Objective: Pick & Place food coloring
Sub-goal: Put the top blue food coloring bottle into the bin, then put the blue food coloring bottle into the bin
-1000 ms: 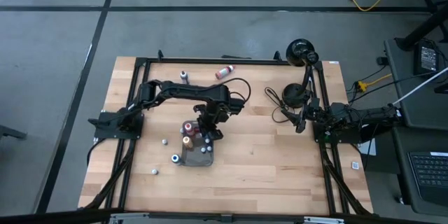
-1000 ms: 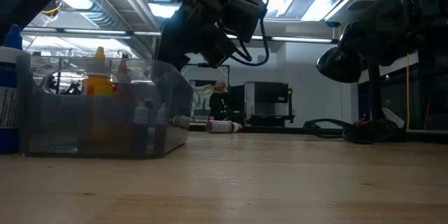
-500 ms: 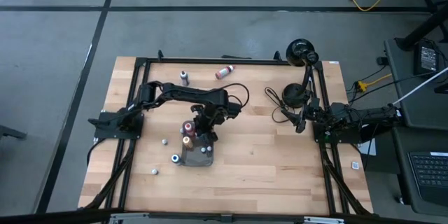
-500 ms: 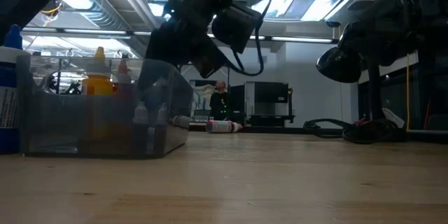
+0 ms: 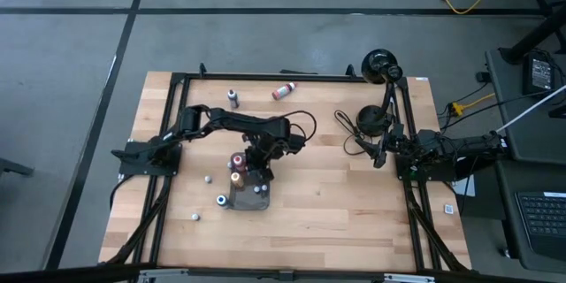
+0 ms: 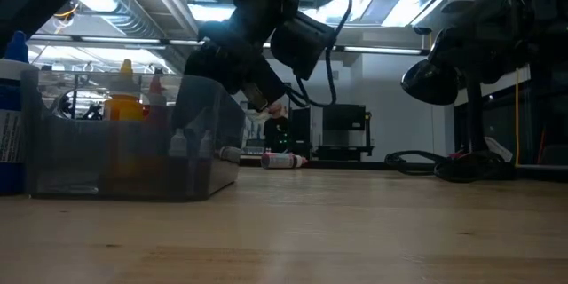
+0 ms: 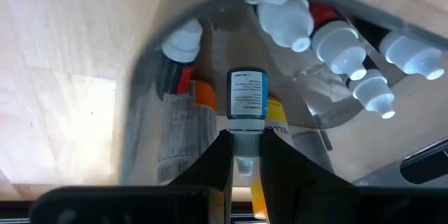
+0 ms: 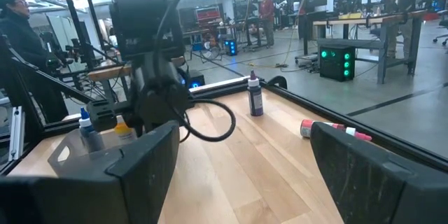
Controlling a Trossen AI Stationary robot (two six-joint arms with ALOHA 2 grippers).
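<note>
While hovering over the tray near the middle of the tabletop, clamped with the left gripper on the narrow cap end of a small bottle. Gripping by thin jaws on that slim tip only, with the labelled body sticking out free beyond them. Holding it down among the bottles in the tray.

Likely to go wrong on release: could land against a neighbour, especially the orange bottle and the yellow one close beside it, then topple or wedge crooked. Could also swivel in so slight a grip if nudged against the tray wall on the way down. Might bounce out over the rim if let go from too high. Worth aiming for a bare gap on the tray floor.

Pointing base-first away from the gripper, down toward the tray, cap end back between the jaws. Long axis in line with the fingers, roughly square to the tray floor as judged from the wrist view.

Parked at the tabletop's right edge with the right gripper, jaws apart and holding nothing.
</note>
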